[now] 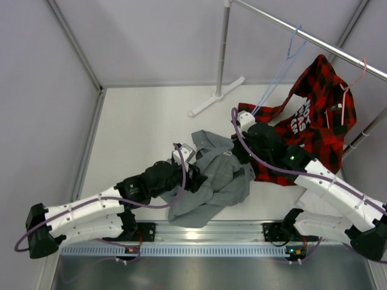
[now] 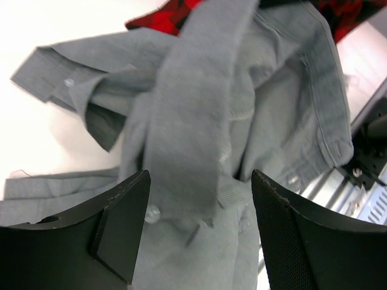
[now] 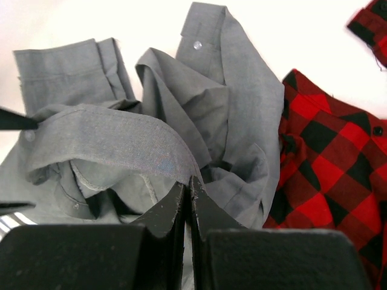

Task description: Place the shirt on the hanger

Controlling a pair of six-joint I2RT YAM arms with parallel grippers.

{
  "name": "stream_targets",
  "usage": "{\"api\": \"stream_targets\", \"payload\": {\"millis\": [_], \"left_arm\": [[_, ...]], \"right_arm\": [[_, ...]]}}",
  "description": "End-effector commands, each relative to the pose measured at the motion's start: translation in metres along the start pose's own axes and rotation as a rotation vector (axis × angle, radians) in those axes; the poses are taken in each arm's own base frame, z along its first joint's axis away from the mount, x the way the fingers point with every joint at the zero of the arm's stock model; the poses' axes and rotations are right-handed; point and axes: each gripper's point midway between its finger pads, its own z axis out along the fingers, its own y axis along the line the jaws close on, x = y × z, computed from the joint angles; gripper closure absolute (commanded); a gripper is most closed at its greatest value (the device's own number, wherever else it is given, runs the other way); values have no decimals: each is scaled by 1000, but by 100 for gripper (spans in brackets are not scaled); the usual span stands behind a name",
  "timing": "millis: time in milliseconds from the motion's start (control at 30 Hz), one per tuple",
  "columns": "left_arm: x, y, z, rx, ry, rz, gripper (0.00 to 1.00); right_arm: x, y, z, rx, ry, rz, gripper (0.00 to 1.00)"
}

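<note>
Your left claw (image 2: 199, 181) hangs open astride a raised strip of the shirt (image 1: 221, 181), crumpled on the table (image 1: 145, 121) between the arms, the strip running to your right claw (image 3: 188, 186), pinched shut on it, with the hanger (image 1: 277, 78) well beyond on the rail (image 1: 326, 46).

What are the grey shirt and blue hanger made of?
Grey shirt: thin woven cloth, perhaps cotton, matte; soft folds, stitched seams, small clear buttons. Blue hanger: thin smooth rod, coated wire or plastic; too slim to tell.
</note>
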Motion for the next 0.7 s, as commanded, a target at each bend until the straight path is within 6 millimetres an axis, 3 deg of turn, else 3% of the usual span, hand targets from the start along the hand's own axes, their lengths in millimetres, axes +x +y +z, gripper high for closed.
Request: {"api": "stream_targets", "payload": {"millis": [0, 133, 333, 533, 567, 633, 667], "left_arm": [[4, -11, -3, 41, -13, 9, 28], [7, -13, -2, -5, -31, 46, 28], [9, 30, 7, -266, -47, 78, 37], [26, 45, 21, -388, 4, 82, 45], [26, 44, 22, -384, 5, 74, 60], [21, 39, 24, -363, -8, 67, 78], [17, 36, 23, -350, -16, 68, 97]], "right_arm": [[-15, -6, 2, 21, -9, 6, 100], [-16, -4, 12, 19, 16, 3, 100], [-21, -1, 7, 2, -1, 5, 100], [-22, -2, 3, 1, -15, 4, 100], [-22, -1, 3, -2, -15, 4, 100], [-21, -2, 4, 0, -10, 2, 100], [-19, -3, 4, 6, -5, 0, 100]]}}
